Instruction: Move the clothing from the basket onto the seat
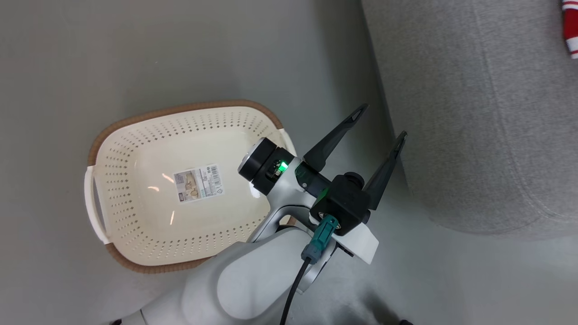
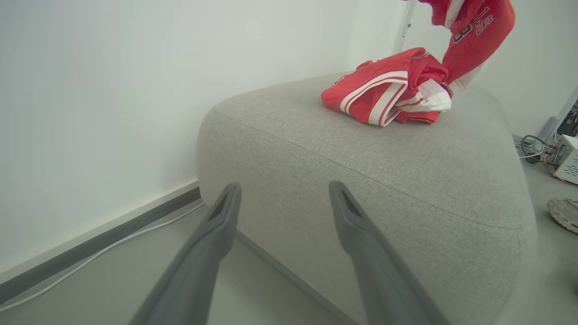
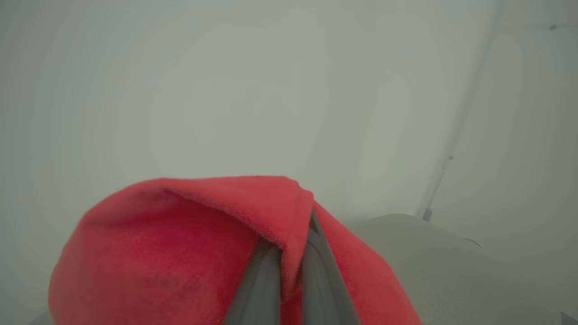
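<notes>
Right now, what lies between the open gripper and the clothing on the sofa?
Only bare grey seat, from left gripper to clothing; the left wrist view shows it.

Lab-like room, grey sofa point(image 2: 361, 180), bare wall point(image 2: 135, 90), loose cables point(image 2: 533, 149) on floor point(image 2: 113, 293)

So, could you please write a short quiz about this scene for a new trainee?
1. True or false: no clothing lies in the laundry basket.
2. The right gripper is: A open; B shut on a red garment; C shut on nothing.
3. On what does the striped red garment lie?
Key: 1 true; 2 B; 3 the grey sofa.
</notes>
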### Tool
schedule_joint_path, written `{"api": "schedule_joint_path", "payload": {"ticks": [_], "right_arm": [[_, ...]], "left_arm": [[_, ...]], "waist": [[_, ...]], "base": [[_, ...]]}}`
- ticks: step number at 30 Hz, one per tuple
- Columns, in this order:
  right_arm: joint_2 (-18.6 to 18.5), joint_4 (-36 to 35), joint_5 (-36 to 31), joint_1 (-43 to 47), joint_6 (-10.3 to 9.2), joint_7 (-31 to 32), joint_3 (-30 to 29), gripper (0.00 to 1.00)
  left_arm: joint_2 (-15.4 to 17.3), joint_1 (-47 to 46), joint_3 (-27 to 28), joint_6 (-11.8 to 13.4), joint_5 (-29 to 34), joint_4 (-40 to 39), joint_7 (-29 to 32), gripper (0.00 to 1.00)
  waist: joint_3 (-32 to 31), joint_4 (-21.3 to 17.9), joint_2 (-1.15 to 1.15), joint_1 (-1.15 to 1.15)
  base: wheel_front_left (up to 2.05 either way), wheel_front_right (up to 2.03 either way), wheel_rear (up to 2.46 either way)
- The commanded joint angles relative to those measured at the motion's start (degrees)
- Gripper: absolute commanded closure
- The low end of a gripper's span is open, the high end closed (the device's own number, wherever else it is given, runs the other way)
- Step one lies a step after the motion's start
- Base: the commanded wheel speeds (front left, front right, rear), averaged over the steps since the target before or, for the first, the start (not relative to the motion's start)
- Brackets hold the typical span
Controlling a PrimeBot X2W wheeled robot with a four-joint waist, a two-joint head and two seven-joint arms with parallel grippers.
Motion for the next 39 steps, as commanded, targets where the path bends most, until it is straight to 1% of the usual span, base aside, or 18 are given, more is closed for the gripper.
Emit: {"api": "schedule_joint_path", "payload": {"ticks": [1, 7, 8, 9, 10, 11, 18, 23, 26, 34, 37, 39], "right_arm": [[-3.0, -0.2, 0.5, 0.2, 0.16, -0.3, 0.6, 1.0], [-1.9, 3.3, 3.2, 2.0, 0.16, -0.3, 4.0, 1.0], [-1.5, 4.1, 3.9, 2.6, 0.16, -0.3, 4.7, 0.91], [-1.2, 4.5, 4.6, 3.0, 0.16, -0.3, 5.2, 0.61], [-1.0, 4.7, 5.0, 3.8, 0.16, -0.3, 5.9, 0.12], [-0.7, 5.0, 5.7, 4.5, 0.16, -0.3, 6.6, 0.0], [1.4, 3.7, 8.8, 9.2, 0.16, -0.3, 9.7, 0.0], [2.6, -0.2, 9.2, 13.7, 0.16, -0.3, 12.2, 0.0], [3.5, -2.5, 9.3, 15.9, 0.16, -0.3, 12.5, 0.0], [5.3, -7.7, 7.9, 20.2, 0.16, -0.3, 15.6, 0.0], [6.2, -9.3, 7.4, 21.2, 0.16, -0.3, 16.7, 0.0], [7.4, -10.7, 6.8, 22.2, 0.16, -0.3, 17.8, 0.0]], "left_arm": [[-0.4, -1.7, 0.5, 1.1, -0.5, -2.1, -0.3, 0.0], [-0.4, -2.1, -0.7, 2.7, -1.1, -3.6, -0.3, 0.0], [-0.4, -2.1, -0.7, 2.8, -1.2, -3.7, -0.3, 0.0], [-0.4, -2.0, -0.7, 3.0, -1.2, -3.8, -0.3, 0.0], [-0.4, -1.9, -0.6, 3.1, -1.3, -3.9, -0.3, 0.0], [-0.4, -1.8, -0.5, 3.1, -1.4, -3.9, -0.3, 0.0], [-0.4, -0.7, 0.7, 3.0, -1.7, -3.6, -0.3, 0.0], [-0.4, 1.2, 2.6, 2.5, -1.4, -3.3, -0.3, 0.0], [-0.4, 2.7, 4.0, 2.2, -1.2, -3.4, -0.3, 0.0], [-0.4, 8.6, 9.1, 0.7, -0.5, -4.0, -0.3, 0.0], [-0.4, 11.3, 11.8, 0.2, 0.1, -4.2, -0.3, 0.0], [-0.4, 14.2, 14.9, -0.6, 0.6, -4.1, -0.3, 0.0]], "waist": [[2.5, 2.9, 0.0, 0.0], [3.1, 5.3, 0.0, 0.0], [3.0, 5.5, 0.0, 0.0], [2.8, 5.6, 0.0, 0.0], [2.5, 5.7, 0.0, 0.0], [2.2, 5.7, 0.0, 0.0], [-0.3, 5.2, 0.0, 0.0], [-3.5, 4.7, 0.0, 0.0], [-6.0, 4.9, 0.0, 0.0], [-12.5, 6.8, 0.0, 0.0], [-14.9, 7.9, 0.0, 0.0], [-17.4, 9.0, 0.0, 0.0]], "base": [[0.0, 0.0, 0.0], [0.0, 0.0, 0.0], [0.0, 0.0, 0.0], [0.0, 0.0, 0.0], [0.0, 0.0, 0.0], [0.0, 0.0, 0.0], [0.0, 0.0, 0.0], [0.0, 0.0, 0.0], [0.0, 0.0, 0.0], [0.0, 0.0, 0.0], [0.0, 0.0, 0.0], [0.0, 0.0, 0.0]]}}
